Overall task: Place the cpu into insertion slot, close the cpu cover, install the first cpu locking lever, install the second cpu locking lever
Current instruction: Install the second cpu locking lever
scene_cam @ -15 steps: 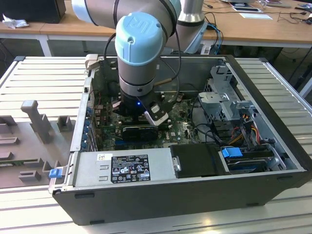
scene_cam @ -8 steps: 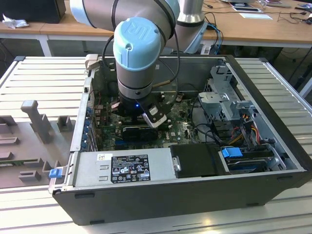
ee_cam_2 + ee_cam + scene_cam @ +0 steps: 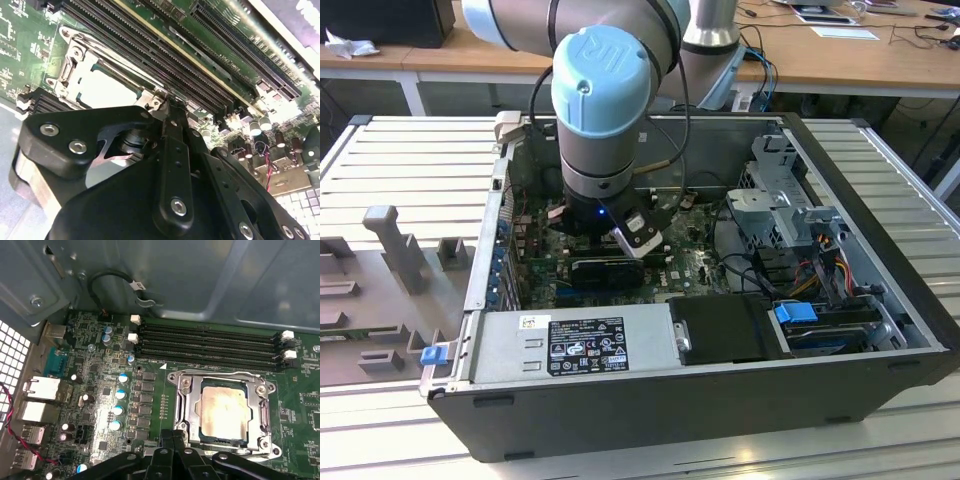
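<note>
Open PC case [image 3: 880, 330] on my slatted counter [image 3: 410, 160]; the cpu [image 3: 223, 412] sat in the insertion slot [image 3: 192, 437], cpu cover [image 3: 186, 405] down, right beside my pressed-together hand [image 3: 173, 436].

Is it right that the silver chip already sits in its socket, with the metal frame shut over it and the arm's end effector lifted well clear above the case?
Not quite. The cpu does sit in its socket under the shut cpu cover, but the end effector is down inside the computer case, right at the socket's edge, as the first wrist view shows.
</note>
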### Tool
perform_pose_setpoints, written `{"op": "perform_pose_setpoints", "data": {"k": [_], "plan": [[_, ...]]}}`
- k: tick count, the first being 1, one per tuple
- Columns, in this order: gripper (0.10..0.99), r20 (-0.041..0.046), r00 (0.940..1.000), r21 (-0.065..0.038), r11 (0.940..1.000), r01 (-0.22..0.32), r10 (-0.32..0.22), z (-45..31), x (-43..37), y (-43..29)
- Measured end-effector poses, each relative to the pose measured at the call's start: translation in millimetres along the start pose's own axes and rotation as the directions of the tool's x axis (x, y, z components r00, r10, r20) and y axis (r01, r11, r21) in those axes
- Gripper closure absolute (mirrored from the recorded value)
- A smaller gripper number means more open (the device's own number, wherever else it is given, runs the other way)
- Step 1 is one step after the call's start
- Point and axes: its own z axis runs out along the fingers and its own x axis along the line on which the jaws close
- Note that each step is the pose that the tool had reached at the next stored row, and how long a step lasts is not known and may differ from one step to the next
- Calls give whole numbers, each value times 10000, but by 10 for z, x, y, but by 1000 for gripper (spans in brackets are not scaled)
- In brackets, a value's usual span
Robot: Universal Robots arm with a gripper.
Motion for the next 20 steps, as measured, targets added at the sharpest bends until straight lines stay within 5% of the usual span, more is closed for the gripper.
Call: {"op": "perform_pose_setpoints", "data": {"k": [8, 15, 19, 20], "plan": [[980, -4, 10000, -2, 10000, 0, 0, -333, -26, 116], [980, -48, 10000, -167, 9999, -22, 21, -345, -324, 89], [980, -90, 10000, -179, 9998, -37, 35, -401, -358, 89], [980, -101, 9999, -181, 9998, -42, 40, -417, -351, 20]]}}
